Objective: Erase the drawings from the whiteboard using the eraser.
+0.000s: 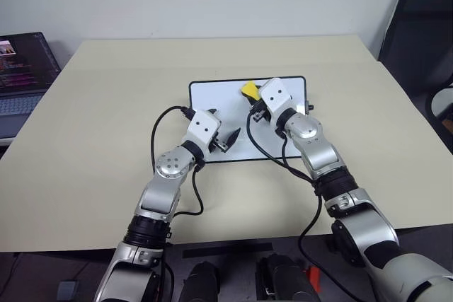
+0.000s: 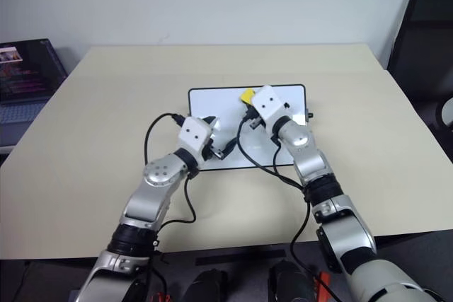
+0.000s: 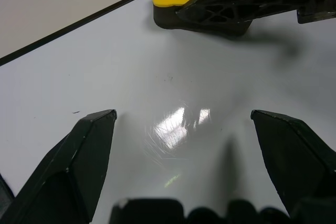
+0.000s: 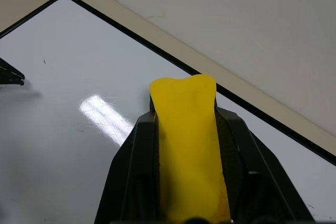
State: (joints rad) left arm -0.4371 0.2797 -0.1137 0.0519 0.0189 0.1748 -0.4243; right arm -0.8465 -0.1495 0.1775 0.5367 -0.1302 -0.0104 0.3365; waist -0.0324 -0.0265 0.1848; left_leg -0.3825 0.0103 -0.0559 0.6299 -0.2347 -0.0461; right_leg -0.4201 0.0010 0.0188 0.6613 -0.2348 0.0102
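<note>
On the beige desk (image 1: 106,104), the right hand (image 4: 186,145) clamps a yellow, black-bottomed eraser block (image 4: 186,129) against the glossy black-framed whiteboard (image 1: 212,97) to wipe, while the left hand (image 3: 181,145) gapes empty, steadying nothing.

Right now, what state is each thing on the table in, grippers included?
whiteboard: flat on the table, nearly wiped clean; a few faint specks left.
eraser: clamped between the right gripper's fingers, on the board near its far edge.
right gripper: shut on the eraser.
left gripper: open, holding nothing, over the board's near part.
laptop: open, screen lit, at the table's left edge.
</note>
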